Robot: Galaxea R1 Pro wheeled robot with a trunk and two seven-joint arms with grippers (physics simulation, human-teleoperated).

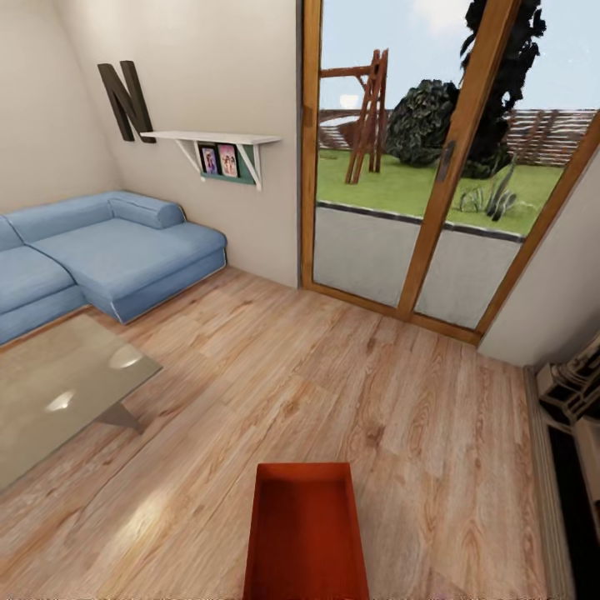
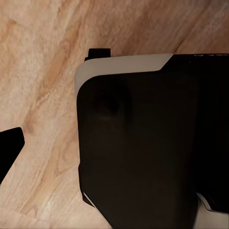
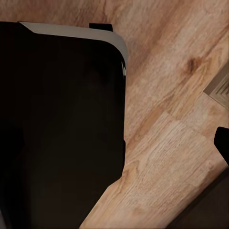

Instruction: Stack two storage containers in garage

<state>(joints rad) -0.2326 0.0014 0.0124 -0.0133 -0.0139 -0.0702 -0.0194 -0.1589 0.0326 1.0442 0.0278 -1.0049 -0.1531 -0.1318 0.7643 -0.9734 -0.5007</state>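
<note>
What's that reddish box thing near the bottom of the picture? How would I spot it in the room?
Start at the wood-framed glass doors looking onto the garden, then follow the light wood plank floor straight toward the camera. At the bottom edge, right of the glass table, is the storage container: an open-top rectangular bin, the only orange-red thing among blue sofa and pale wood.

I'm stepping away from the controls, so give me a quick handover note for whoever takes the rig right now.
Grippers: neither gripper's state can be told; the wrist views look down at wood floor past dark robot body.
Things: one orange-red storage container sits open and empty at the bottom of the head view, just ahead of the robot, over the living room's plank floor. Whether it is carried or on the floor is unclear. Blue sofa and glass table at left, glass doors ahead.
Done: nothing in the garage yet.
Left: move both containers there and stack them.
</note>
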